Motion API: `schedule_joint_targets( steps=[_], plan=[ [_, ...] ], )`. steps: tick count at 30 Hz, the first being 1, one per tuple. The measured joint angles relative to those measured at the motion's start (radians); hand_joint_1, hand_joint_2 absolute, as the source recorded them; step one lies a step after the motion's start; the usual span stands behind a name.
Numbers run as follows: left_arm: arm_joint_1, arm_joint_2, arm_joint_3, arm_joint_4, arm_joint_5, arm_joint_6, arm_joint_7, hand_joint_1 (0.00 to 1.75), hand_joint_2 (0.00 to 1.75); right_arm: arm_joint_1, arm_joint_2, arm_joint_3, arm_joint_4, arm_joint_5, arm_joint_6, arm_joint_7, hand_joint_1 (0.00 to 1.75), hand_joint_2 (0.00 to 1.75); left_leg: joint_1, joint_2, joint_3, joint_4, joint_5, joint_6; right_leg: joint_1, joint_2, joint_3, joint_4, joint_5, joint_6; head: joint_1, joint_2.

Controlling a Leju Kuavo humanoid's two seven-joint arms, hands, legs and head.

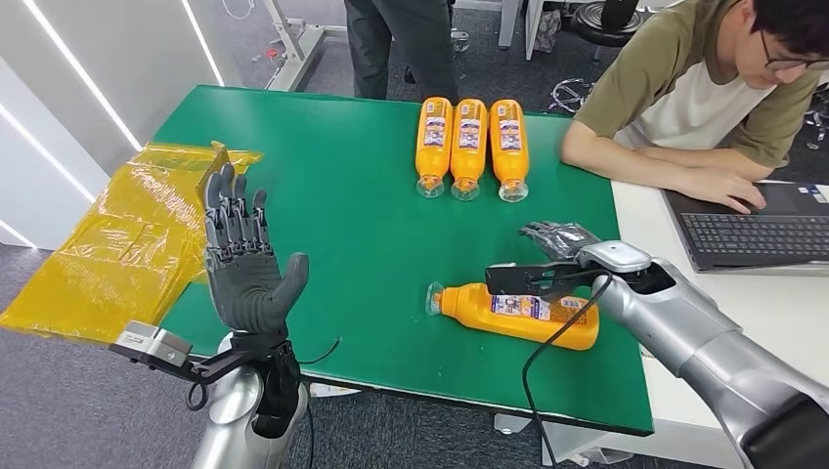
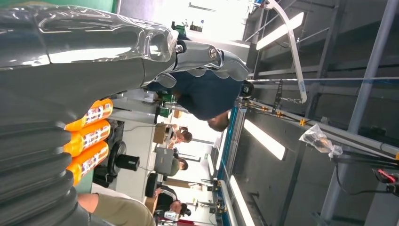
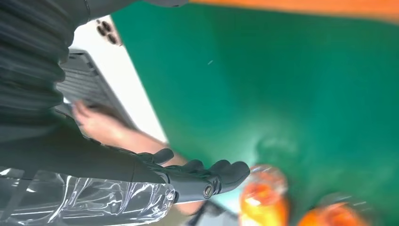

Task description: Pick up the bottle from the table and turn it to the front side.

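Observation:
An orange bottle (image 1: pixel 518 313) with a printed label lies on its side near the front right of the green table (image 1: pixel 362 234), its clear cap pointing left. My right hand (image 1: pixel 555 239) hovers just beyond it, fingers (image 3: pixel 207 173) stretched out and holding nothing; the wrist is over the bottle's body. Three more orange bottles (image 1: pixel 469 145) lie side by side at the far middle, caps toward me; they also appear past my left palm (image 2: pixel 89 141). My left hand (image 1: pixel 244 264) is raised upright over the table's front left corner, fingers apart and empty.
A crumpled yellow plastic bag (image 1: pixel 117 244) hangs over the table's left edge. On the right a person (image 1: pixel 704 88) types on a laptop (image 1: pixel 753 230) on a white desk (image 1: pixel 655 244) that adjoins the table. Another person (image 1: pixel 401 39) stands beyond the far edge.

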Motion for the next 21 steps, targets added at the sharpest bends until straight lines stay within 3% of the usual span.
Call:
schedule_joint_targets(
  steps=[4, 10, 14, 18, 21],
  plan=[
    [0.0, 0.0, 0.0, 0.0, -0.003, 0.001, 0.0, 0.0, 1.75, 0.03, 0.004, 0.016, -0.001, 0.015, -0.126, 0.013, 0.0, 1.75, 0.0, 0.0, 0.0, 0.0, 0.0, 0.0, 0.0, 0.0, 0.0, 0.0, 0.0, 0.0, 0.0, 0.0],
    [0.0, 0.0, 0.0, 0.0, -0.004, 0.002, 0.0, 0.0, 1.75, 0.036, 0.034, 0.04, 0.012, 0.006, -0.133, -0.017, 0.0, 1.75, 0.0, 0.0, 0.0, 0.0, 0.0, 0.0, 0.0, 0.001, -0.001, 0.0, 0.0, 0.0, 0.0, 0.0],
    [0.0, 0.0, 0.0, -0.001, -0.005, 0.002, 0.0, 0.0, 1.75, 0.042, 0.054, 0.051, 0.016, -0.008, -0.186, -0.038, 0.0, 1.75, 0.0, 0.0, -0.001, -0.001, 0.0, 0.0, 0.0, 0.0, -0.001, 0.0, 0.0, 0.0, 0.0, 0.0],
    [0.001, 0.0, 0.0, -0.003, -0.008, 0.002, 0.0, 0.0, 1.75, 0.067, 0.076, 0.048, 0.012, -0.019, -0.311, -0.052, 0.0, 1.75, 0.0, 0.0, -0.001, -0.001, 0.0, 0.0, 0.001, 0.0, -0.001, 0.0, 0.0, 0.0, 0.0, 0.0],
    [0.001, 0.0, 0.0, -0.003, -0.01, 0.002, 0.0, 0.0, 1.75, 0.108, 0.1, 0.033, -0.009, 0.001, -0.465, -0.05, 0.0, 1.75, 0.0, 0.0, -0.001, -0.001, 0.0, 0.0, 0.0, 0.001, -0.001, 0.0, 0.0, 0.0, 0.0, 0.0]
  ],
)
